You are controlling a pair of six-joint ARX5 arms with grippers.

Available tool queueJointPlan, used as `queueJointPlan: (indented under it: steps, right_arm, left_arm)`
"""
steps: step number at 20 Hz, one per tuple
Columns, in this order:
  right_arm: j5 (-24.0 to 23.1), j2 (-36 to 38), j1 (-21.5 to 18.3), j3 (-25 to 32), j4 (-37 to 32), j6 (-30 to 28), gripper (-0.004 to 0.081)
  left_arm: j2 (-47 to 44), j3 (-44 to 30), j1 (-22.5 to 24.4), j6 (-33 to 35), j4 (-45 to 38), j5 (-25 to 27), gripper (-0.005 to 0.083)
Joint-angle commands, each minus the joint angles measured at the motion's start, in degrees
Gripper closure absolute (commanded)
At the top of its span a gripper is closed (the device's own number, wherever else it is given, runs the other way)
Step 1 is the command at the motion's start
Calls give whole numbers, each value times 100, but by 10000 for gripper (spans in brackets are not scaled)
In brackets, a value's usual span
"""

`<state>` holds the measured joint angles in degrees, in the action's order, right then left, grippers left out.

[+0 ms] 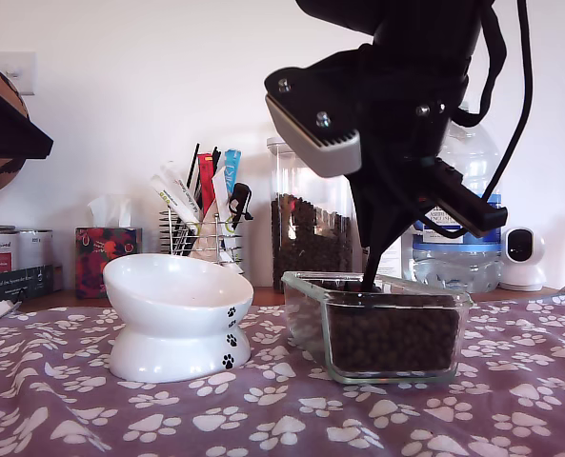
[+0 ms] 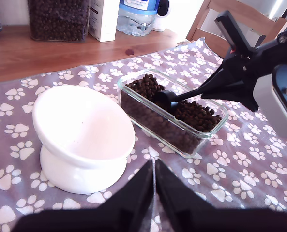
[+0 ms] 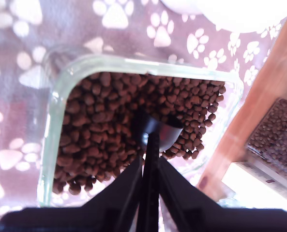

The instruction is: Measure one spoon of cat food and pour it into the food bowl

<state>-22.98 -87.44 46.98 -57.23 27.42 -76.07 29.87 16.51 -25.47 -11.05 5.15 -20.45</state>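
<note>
Second gripper [image 3: 149, 159] clamps spoon [image 3: 158, 133] handle, cup down in cat food [image 3: 104, 121] inside glass dish [image 1: 396, 328]. Food bowl [image 1: 172, 305] stands just beside dish, toward exterior view's left. First gripper [image 2: 154, 181] shut, empty; we judge second nearer.

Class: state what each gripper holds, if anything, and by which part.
My second gripper holds the spoon by its handle; my first gripper holds nothing.

The water bottle [image 1: 458, 233] label's print is illegible.
</note>
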Motion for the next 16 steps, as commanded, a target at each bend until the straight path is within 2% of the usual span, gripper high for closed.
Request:
queueJointPlan:
  steps: [1, 9, 12, 16]
  right_arm:
    - [232, -2, 66, 149, 227, 131, 782]
    - [542, -2, 90, 149, 186, 457, 782]
    - [658, -20, 90, 151, 66, 833, 782]
    - [743, -131, 90, 151, -59, 885, 782]
  left_arm:
    - [11, 0, -4, -9, -46, -7, 793]
    - [13, 0, -4, -11, -44, -7, 793]
    - [11, 0, -4, -9, -44, -7, 793]
    - [11, 0, -4, -9, -44, -7, 793]
